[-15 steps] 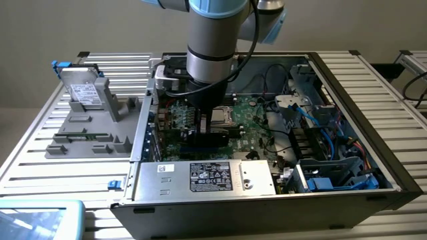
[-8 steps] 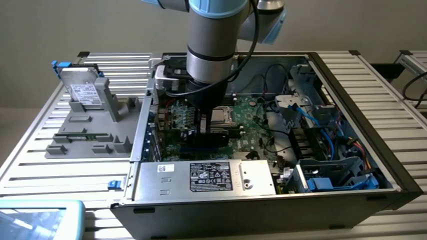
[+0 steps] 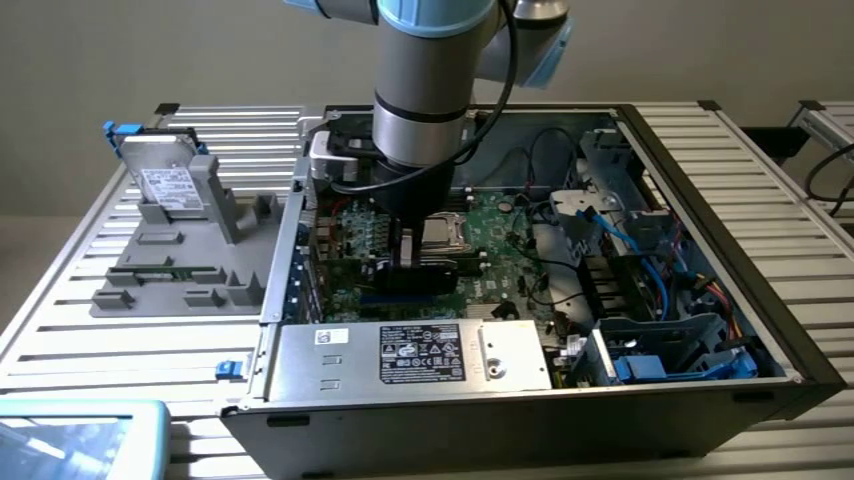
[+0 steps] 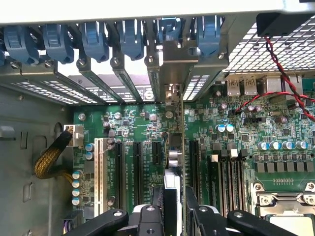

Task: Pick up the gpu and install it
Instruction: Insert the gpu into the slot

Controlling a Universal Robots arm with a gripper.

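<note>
The gpu (image 4: pixel 175 147) stands on edge, seen as a thin vertical card over the green motherboard (image 4: pixel 236 147). Its silver end bracket (image 4: pixel 172 66) sits against the case's rear slot openings, under the blue clips (image 4: pixel 93 37). My gripper (image 4: pixel 174 199) is shut on the card, one black finger on each face. The card lies between two black expansion slots (image 4: pixel 138 167); whether it is seated I cannot tell. In the exterior view the arm reaches down into the open computer case, with the gripper (image 3: pixel 414 258) low over the motherboard (image 3: pixel 501 240).
A grey hard drive (image 3: pixel 167 185) rests on a grey fixture at the exterior view's left. The power supply (image 3: pixel 414 355) fills the case's near side and a blue drive cage (image 3: pixel 667 350) stands to its right. A yellow braided cable (image 4: pixel 49 157), red-black wires (image 4: pixel 285 93) and the CPU socket (image 4: pixel 285 206) flank the card.
</note>
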